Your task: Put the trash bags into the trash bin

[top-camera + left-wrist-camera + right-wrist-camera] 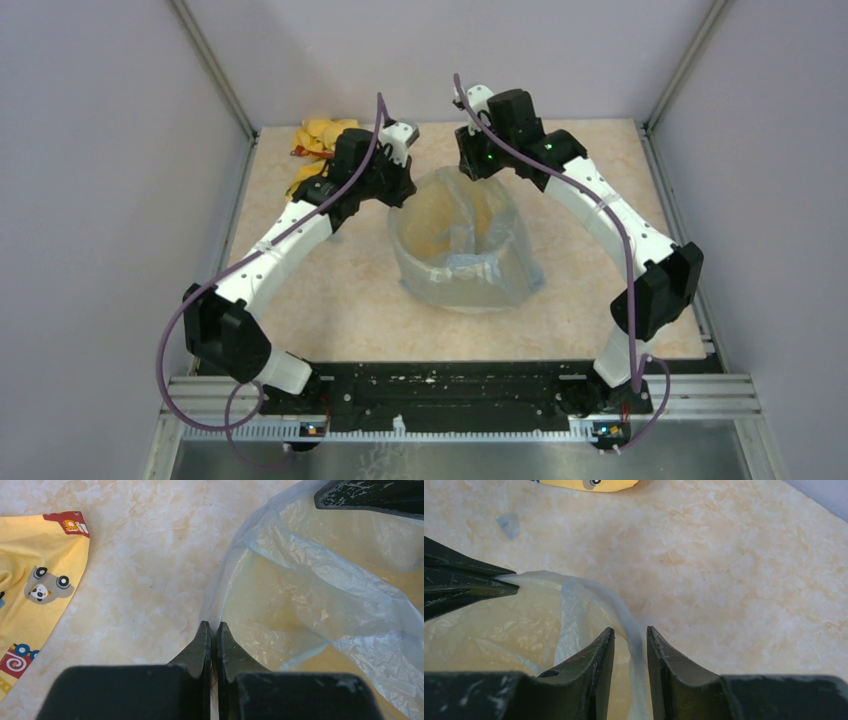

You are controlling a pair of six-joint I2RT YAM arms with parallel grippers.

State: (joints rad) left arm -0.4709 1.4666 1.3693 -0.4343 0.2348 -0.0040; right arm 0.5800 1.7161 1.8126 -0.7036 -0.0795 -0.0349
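Observation:
The trash bag [468, 262], a thin pale blue-grey film, lies draped over the pale yellow trash bin [450, 215], which shows through it at the table's middle. My left gripper [213, 625] is shut on the bag's [320, 575] far-left edge; film runs between its tips. My right gripper [630, 630] is open at the far-right edge. A rolled strip of the bag [621, 612] passes between its fingers with a gap on each side. In the top view both grippers, left [403, 188] and right [472, 165], hang over the bin's far rim.
A yellow cloth [318, 142] with red and grey cartoon prints lies at the far left corner, also seen in the left wrist view [30, 590]. Grey walls and metal rails enclose the beige tabletop [330, 290].

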